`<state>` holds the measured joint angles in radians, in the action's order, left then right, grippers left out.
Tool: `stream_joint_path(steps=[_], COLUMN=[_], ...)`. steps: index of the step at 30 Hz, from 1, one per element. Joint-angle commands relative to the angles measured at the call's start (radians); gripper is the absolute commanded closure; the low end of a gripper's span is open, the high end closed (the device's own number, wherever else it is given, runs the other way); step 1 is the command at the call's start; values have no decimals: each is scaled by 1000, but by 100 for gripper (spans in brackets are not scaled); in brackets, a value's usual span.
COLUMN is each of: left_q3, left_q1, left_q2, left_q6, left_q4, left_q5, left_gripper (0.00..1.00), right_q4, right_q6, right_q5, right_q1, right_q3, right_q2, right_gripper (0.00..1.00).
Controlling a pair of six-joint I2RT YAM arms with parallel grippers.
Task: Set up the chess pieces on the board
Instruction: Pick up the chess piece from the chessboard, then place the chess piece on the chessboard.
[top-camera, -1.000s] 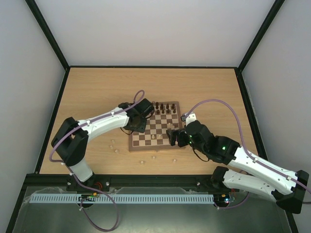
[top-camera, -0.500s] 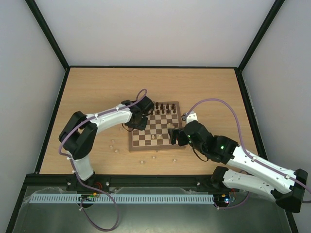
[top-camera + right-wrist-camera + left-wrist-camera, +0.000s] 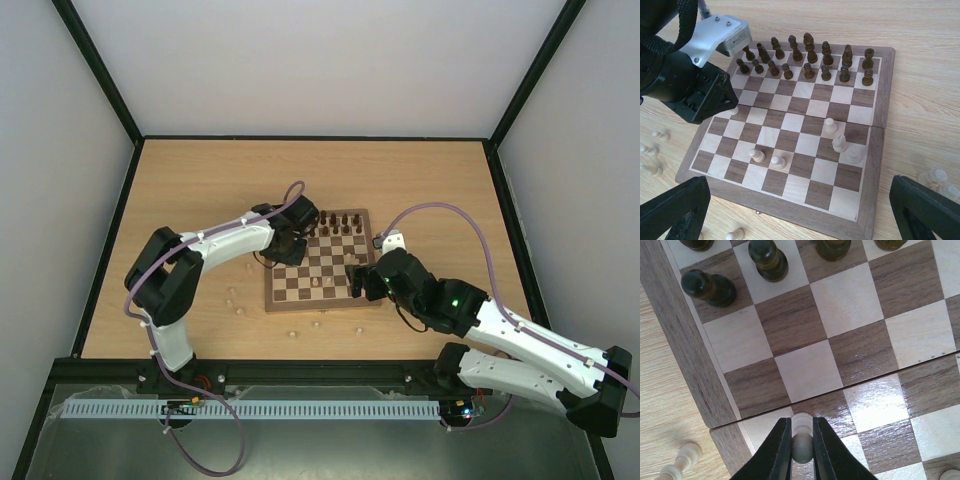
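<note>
The board [image 3: 320,305] lies mid-table. Dark pieces [image 3: 335,222] fill its two far rows, also seen in the right wrist view [image 3: 805,60] and the left wrist view [image 3: 767,260]. A few cream pieces [image 3: 839,142] stand near the right edge, and two cream pawns [image 3: 765,157] stand near the front. My left gripper [image 3: 288,243] is over the board's left edge. In its own view the left gripper [image 3: 801,422] is shut on a cream pawn [image 3: 802,440], held just above a square by the border [image 3: 685,355]. My right gripper [image 3: 358,280] hovers at the board's right front, wide open and empty [image 3: 800,205].
Loose cream pieces lie on the table left of the board [image 3: 237,300] and in front of it [image 3: 316,324]. One lies beside the border in the left wrist view [image 3: 680,465]. More lie right of the board [image 3: 935,177]. Black frame rails edge the table.
My left gripper has shifted a little up and right over the board's left edge with the pawn, and its elbow has swung. The right arm has barely moved.
</note>
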<state>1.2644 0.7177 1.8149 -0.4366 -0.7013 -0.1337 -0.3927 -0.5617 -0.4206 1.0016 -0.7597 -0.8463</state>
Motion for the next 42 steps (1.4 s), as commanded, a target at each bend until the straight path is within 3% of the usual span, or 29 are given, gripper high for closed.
stream_joint_path(steps=[1, 17, 42], left_q3=[-4, -28, -34], left_q1=[13, 203, 197], left_q2=[-18, -97, -58], left_q6=[-9, -105, -111], left_q4=[-38, -85, -29], left_q5=[20, 65, 3], left_gripper=[92, 92, 88], right_q4=[-24, -35, -28], right_q6=[-6, -14, -10], right_q5=[-27, -51, -42], right_q1=[2, 2, 2], right_q3=[5, 2, 5], right_q2=[7, 18, 6], right_gripper=[1, 2, 1])
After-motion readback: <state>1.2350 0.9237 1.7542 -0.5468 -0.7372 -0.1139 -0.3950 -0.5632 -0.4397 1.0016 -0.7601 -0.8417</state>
